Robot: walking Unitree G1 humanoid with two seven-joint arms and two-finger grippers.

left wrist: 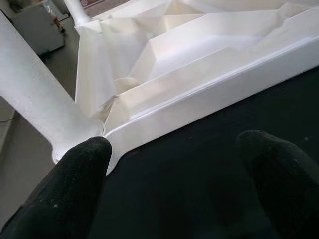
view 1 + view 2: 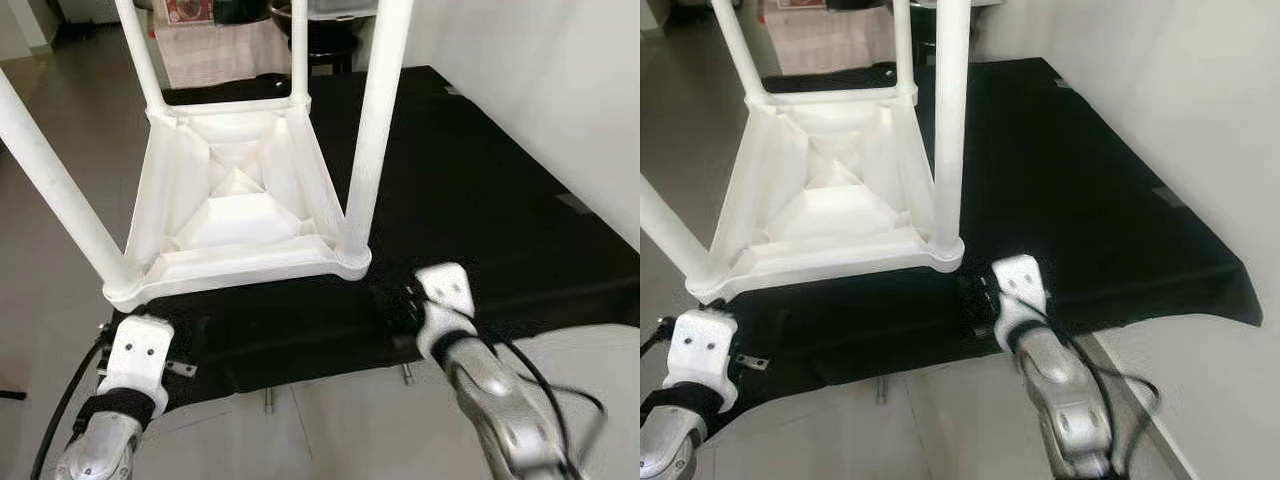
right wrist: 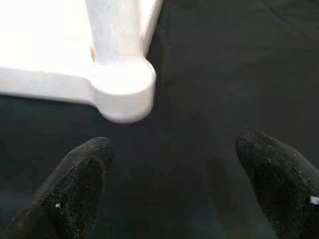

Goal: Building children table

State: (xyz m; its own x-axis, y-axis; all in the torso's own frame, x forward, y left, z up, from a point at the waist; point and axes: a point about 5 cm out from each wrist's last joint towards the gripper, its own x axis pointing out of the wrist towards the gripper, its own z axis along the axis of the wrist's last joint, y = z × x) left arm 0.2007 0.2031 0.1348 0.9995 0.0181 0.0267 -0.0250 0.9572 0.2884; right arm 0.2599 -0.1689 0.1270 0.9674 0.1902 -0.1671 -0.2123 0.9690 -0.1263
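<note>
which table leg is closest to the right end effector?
The near right leg, standing in the corner socket just ahead of the right end effector. The other legs stand at the far corners or on the left side.

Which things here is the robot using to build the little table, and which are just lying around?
For the job:
- upside-down white plastic children's table with its white legs pointing up
- black cloth-covered work surface it rests on
- left gripper, open near one corner
- right gripper, open near the other corner

Just lying about:
- cloth-draped furniture behind
- grey box on the floor
</note>
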